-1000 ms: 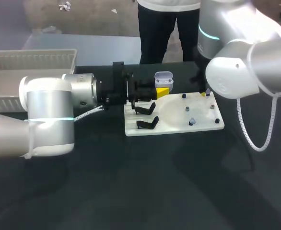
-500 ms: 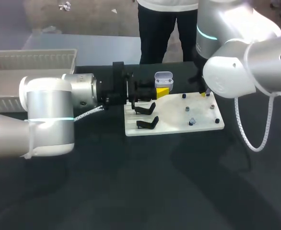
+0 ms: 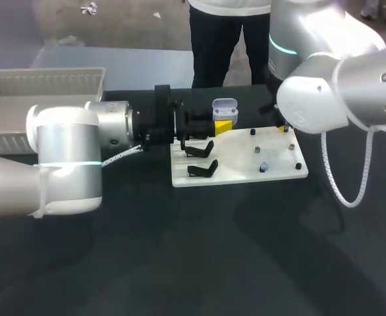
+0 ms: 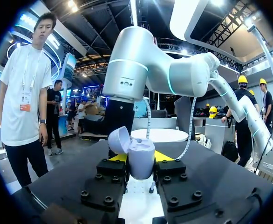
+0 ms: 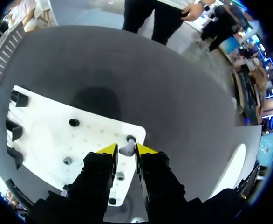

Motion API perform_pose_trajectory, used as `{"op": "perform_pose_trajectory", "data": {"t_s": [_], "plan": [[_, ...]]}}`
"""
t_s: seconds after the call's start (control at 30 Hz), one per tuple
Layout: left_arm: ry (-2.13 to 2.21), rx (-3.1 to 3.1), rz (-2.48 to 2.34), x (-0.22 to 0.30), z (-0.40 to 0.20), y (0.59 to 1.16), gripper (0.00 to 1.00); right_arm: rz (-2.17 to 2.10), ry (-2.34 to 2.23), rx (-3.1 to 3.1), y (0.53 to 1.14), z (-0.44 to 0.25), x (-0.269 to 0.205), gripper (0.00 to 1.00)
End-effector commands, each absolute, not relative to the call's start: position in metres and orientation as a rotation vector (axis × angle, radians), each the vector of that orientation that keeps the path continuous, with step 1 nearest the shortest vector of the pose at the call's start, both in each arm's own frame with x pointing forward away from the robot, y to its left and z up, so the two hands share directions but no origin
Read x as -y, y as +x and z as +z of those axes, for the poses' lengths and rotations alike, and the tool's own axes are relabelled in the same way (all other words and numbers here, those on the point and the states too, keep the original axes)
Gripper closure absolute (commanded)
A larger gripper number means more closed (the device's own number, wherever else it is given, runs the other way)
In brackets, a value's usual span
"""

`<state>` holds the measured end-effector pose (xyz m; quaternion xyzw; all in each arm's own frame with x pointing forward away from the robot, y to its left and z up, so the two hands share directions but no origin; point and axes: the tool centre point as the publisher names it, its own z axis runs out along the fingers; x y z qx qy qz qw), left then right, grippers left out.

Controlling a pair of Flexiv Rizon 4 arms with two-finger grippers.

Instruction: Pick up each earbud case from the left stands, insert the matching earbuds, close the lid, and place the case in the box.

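The matte black table (image 3: 180,263) carries a flat, smooth white board (image 3: 239,176). On the board's left side, nearest me, sit two black angled stands (image 3: 203,170), with small dark round pegs (image 3: 263,167) dotted to their right.

My left gripper (image 4: 141,161) comes in from the left and hangs over the board's far left edge. It is clamped from both sides on the earbud case (image 4: 142,150), a smooth, rounded, pale shell held upright. Its domed lid (image 4: 119,140) stands open, tipped away from me. I cannot tell whether anything lies inside the case.

At the board's far right corner my right gripper (image 5: 126,149) points down. Its yellow tips are closed on a small, rounded, pale earbud (image 5: 125,150), just beside a round peg.

Farthest off, at the far left, stands the box (image 3: 48,78), a pale plastic tray with ribbed walls. I cannot see what it holds.
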<state>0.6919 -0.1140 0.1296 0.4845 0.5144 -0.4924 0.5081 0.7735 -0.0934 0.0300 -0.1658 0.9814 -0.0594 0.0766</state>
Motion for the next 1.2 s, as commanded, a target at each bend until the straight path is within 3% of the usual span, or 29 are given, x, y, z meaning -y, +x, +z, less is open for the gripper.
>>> {"op": "perform_pose_trajectory", "data": {"t_s": [0.03, 0.13, 0.43, 1.2], "plan": [[1.162, -1.236, -1.181, 0.114, 0.129, 0.690, 1.00, -0.180, -0.498, -2.952, 0.778, 0.027, 0.092, 0.92], [1.162, -1.236, -1.181, 0.114, 0.129, 0.690, 1.00, -0.180, -0.497, -2.955, 0.778, 0.027, 0.092, 1.00], [1.162, -1.236, -1.181, 0.114, 0.129, 0.690, 1.00, -0.184, -0.488, -2.954, 0.774, 0.044, 0.092, 1.00], [1.162, -1.236, -1.181, 0.114, 0.129, 0.690, 1.00, -0.169, -0.313, -2.964, 0.703, 0.172, 0.056, 1.00]]}}
